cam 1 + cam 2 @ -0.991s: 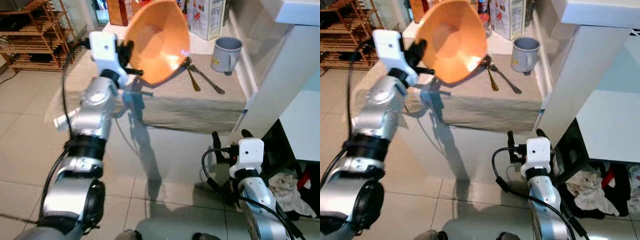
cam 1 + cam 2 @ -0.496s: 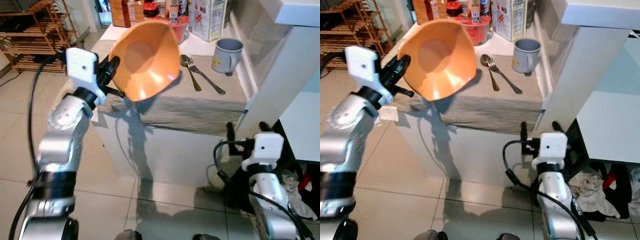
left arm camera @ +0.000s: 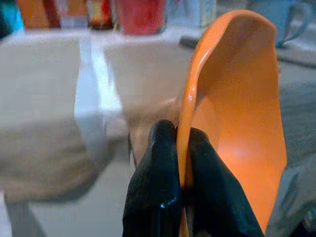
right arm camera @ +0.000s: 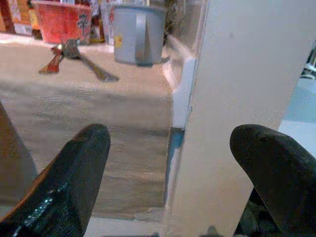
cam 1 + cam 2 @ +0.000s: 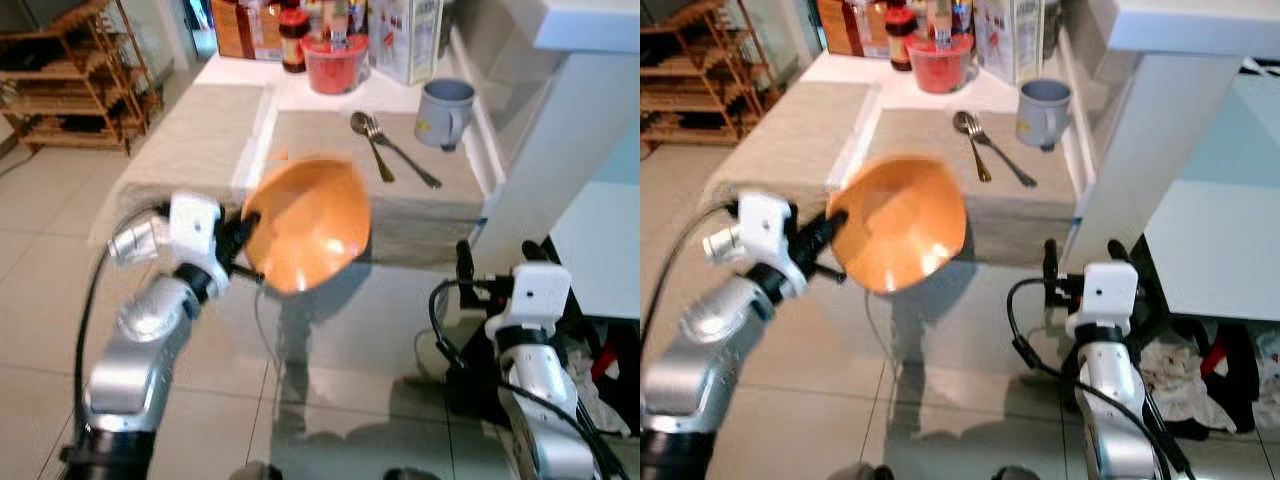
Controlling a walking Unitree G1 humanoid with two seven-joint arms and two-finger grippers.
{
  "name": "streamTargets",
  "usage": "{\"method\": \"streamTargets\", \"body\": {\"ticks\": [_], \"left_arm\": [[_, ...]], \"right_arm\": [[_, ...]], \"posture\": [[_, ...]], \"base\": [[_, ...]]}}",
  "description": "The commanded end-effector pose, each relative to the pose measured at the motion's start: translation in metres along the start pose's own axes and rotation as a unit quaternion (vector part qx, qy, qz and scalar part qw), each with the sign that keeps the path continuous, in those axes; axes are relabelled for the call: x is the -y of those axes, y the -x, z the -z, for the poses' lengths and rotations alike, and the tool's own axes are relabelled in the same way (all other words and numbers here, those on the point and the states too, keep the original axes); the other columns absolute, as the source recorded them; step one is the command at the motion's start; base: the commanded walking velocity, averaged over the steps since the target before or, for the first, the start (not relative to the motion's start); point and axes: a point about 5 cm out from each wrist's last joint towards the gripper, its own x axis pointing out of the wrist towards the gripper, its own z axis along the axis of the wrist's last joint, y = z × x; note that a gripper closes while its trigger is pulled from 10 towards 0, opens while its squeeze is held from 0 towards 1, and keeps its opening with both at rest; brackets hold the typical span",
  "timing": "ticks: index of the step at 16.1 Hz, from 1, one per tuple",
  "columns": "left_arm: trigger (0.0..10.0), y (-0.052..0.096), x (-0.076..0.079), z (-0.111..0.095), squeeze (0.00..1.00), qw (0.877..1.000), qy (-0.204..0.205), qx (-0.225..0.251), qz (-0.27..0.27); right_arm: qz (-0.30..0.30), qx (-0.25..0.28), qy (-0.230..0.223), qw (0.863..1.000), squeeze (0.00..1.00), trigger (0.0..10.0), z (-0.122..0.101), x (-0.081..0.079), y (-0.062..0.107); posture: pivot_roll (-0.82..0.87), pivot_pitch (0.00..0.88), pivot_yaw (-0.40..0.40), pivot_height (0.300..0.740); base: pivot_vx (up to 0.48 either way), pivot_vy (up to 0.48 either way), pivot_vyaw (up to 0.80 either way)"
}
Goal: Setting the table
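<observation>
while the left gripper (image 3: 180, 163) pinches the rim of the orange bowl (image 5: 305, 235), both black fingers are clamped tight on the thin wall, one on each side. the bowl is held off the table, tilted on edge, its hollow facing the camera and slightly up. it hangs in front of the near edge of the table (image 5: 200, 130), over the floor.

key relation: the free beige placemat (image 5: 430, 195) lies forward of the bowl and to the robot's right, with the spoon (image 5: 368, 140), the fork (image 5: 400, 155) and the grey mug (image 5: 443, 110) along its far side. a second placemat lies further left. the left arm carries the load and is the nearer one; judged from this, the bowl must travel forward and be levelled before release.

the right gripper (image 4: 173, 173) hangs low beside the white table leg (image 5: 1130, 170), fingers spread wide and holding nothing.

hard to make out: the head views are blurred, the bowl hides part of the table's front edge, and the labels on the jars and cartons at the back cannot be read.
</observation>
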Motion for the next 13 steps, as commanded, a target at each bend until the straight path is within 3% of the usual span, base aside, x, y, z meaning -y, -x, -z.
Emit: {"method": "streamTargets", "body": {"ticks": [1, 4, 9, 13], "left_arm": [[0.0, 0.002, -0.002, -0.011, 0.0, 1.0, 0.007, 0.022, -0.013], [0.0, 0.004, 0.0, -0.006, 0.0, 0.999, 0.019, 0.018, -0.022], [0.0, -0.001, 0.011, -0.009, 0.0, 0.999, 0.007, 0.031, -0.007], [0.0, -0.009, 0.015, -0.016, 0.0, 0.999, 0.01, 0.045, -0.001]], "right_arm": [[-0.005, -0.001, -0.004, 1.0, 0.0, 10.0, 0.0, -0.001, 0.003], [-0.015, -0.006, -0.002, 1.0, 0.0, 10.0, 0.002, -0.001, 0.004], [-0.03, -0.02, -0.007, 0.999, 0.0, 10.0, 0.007, -0.006, 0.004], [-0.019, -0.04, -0.022, 0.999, 0.0, 10.0, 0.014, -0.001, 0.004]], "posture": [[-0.04, 0.047, 0.061, 0.74], [-0.04, 0.051, 0.055, 0.74], [-0.05, 0.039, 0.047, 0.74], [-0.05, 0.037, 0.043, 0.74]], "base": [[0.0, 0.0, 0.0], [0.0, 0.0, 0.0], [0.0, 0.0, 0.0], [0.0, 0.0, 0.0]]}}
